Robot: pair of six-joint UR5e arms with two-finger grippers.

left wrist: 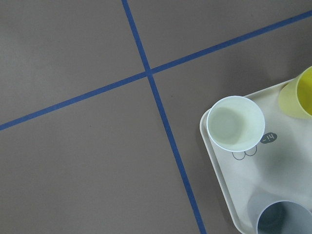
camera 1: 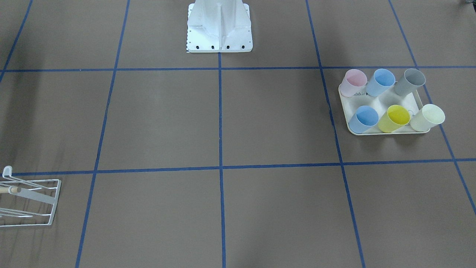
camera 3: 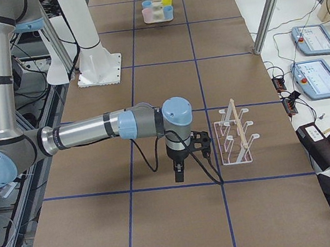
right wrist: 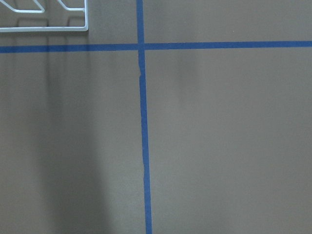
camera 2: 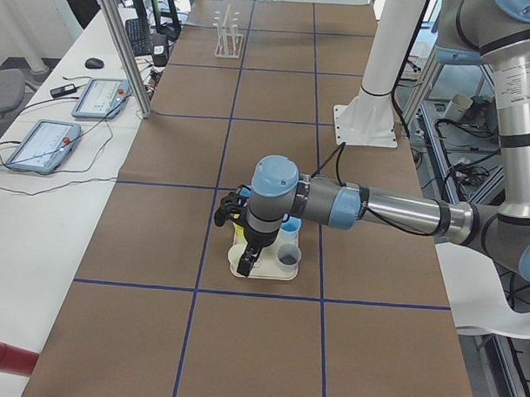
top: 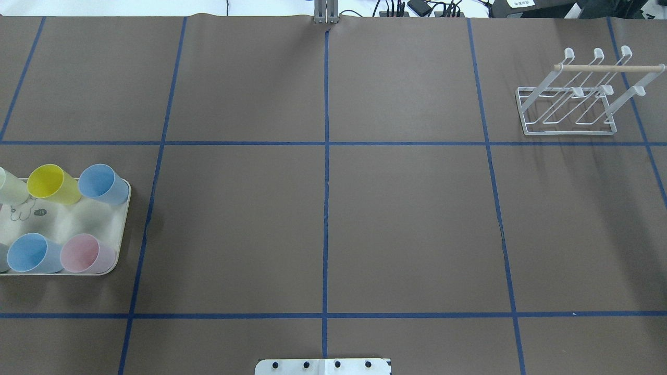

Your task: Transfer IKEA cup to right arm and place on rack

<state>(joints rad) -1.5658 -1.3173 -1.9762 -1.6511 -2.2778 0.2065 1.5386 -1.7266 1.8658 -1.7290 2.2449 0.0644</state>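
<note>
At the 9 o'clock edge of the tabletop (top: 234, 224) in the overhead view, a cream rabbit-print tray (camera 1: 383, 99) carries six cups in two rows of three, all mouth up. One row holds a pink cup (camera 1: 353, 82), a blue cup (camera 1: 382, 82) and a grey cup (camera 1: 409, 82). The other holds a second blue cup (camera 1: 363, 119), a yellow cup (camera 1: 395, 118) and a cream cup (camera 1: 427, 117).

The rack (top: 568, 133) stands well apart from them, towards 2 o'clock in the same view. Its wooden dowel (top: 609, 67) lies across the tops of the slanted white bars.

The left arm (camera 2: 369, 206) reaches out over the tray, and the left jaws hang above the cups. They show only from the table's end, so I cannot tell how far they are parted. The left wrist view looks straight down on the cream cup at the tray's corner, with the yellow cup at 3 o'clock and the grey cup at 5 o'clock.

The right arm (camera 3: 90, 131) has a black cable (camera 3: 153, 168) looping below it. It holds the right jaws above the tabletop, just at 9 o'clock of the rack in the exterior right view. I cannot tell their opening either. The right wrist view catches the rack's corner at 11 o'clock.
</note>
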